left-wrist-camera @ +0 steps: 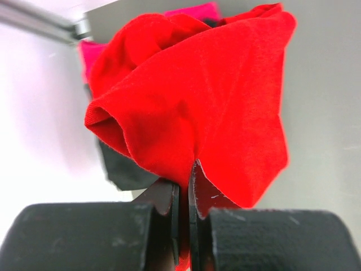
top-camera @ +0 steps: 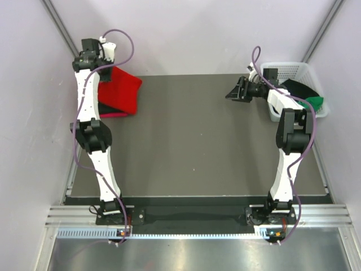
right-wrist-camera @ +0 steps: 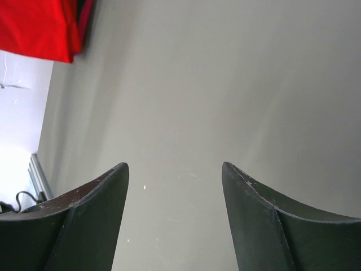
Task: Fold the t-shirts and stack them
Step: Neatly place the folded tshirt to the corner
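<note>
The bright red t-shirt (top-camera: 119, 89) lies in the upper left of the overhead view, at the far left corner of the grey table (top-camera: 192, 147). It sits bunched on top of a black t-shirt (top-camera: 106, 107) and a pinkish red t-shirt (top-camera: 114, 115), whose edges peek out beneath its lower side.

In the left wrist view the red cloth fills the middle of the frame. One fold of it runs down into the left gripper (left-wrist-camera: 183, 192), whose jaws are pressed tight together on the fabric. The black one shows at the lower left of that cloth and the pink one at the top edge.

A second black t-shirt (top-camera: 299, 89) and a green t-shirt (top-camera: 314, 103) lie in the white basket (top-camera: 293, 69) at the upper right of the overhead view, the green one lying inside its near right part.

The right gripper (right-wrist-camera: 175, 186) is just left of the basket, above bare table. Its jaws stand wide apart with nothing between them. The right wrist view shows mostly grey surface and a corner of red cloth in the upper left.
</note>
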Motion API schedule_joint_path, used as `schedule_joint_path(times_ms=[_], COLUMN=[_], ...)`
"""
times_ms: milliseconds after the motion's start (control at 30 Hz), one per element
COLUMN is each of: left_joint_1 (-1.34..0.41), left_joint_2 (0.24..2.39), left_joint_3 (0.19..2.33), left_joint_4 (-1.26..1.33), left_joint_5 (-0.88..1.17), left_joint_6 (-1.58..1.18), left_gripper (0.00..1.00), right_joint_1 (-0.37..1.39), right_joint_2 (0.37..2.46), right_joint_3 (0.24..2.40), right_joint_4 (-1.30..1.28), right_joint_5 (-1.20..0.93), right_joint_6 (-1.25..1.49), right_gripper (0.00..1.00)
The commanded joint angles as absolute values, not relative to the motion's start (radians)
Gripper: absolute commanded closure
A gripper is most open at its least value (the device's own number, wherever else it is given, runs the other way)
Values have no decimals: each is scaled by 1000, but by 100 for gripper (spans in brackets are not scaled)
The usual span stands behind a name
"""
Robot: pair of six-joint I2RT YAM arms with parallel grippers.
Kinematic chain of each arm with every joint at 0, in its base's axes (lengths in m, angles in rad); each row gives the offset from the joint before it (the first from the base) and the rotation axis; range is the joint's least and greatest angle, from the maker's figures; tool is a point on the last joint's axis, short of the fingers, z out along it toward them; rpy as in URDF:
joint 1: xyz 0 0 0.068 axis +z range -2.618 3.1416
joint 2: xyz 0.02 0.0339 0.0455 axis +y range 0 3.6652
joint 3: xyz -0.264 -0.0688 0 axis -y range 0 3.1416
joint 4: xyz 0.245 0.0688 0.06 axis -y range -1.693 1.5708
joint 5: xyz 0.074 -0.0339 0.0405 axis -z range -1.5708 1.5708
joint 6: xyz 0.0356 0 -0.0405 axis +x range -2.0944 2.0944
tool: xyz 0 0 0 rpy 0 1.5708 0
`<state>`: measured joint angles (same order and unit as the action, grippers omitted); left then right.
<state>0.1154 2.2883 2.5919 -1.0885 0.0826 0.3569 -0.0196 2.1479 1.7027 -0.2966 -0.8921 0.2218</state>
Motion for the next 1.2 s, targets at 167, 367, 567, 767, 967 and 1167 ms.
schedule_joint_path(times_ms=[167,367,567,767,967,1167], left_joint_1=[192,193,193,202,225,244], left_joint_2=[2313,2376,2445,2482,2479,2468], left_joint_3=[2663,2661,2661,2663,2681,2663], left_joint_4=[-988,-956,-876,-842,-830,-834], left_joint_5=[31,8,-69,-130,-170,-175], left_joint_6=[420,463,505,497,506,535], left_gripper=[100,100,100,100,100,100], right_joint_1=[-8,32,41,41,46,54], right_joint_2=[2100,2099,2095,2091,2095,2117], right_joint_3=[1694,1681,1669,1661,1660,1677], right_joint_4=[-253,-249,-245,-247,-245,-241], right_joint_5=[-907,-902,-897,-893,-890,-891], right_joint_6=[216,213,210,204,202,210], right_gripper=[33,33,33,33,33,33])
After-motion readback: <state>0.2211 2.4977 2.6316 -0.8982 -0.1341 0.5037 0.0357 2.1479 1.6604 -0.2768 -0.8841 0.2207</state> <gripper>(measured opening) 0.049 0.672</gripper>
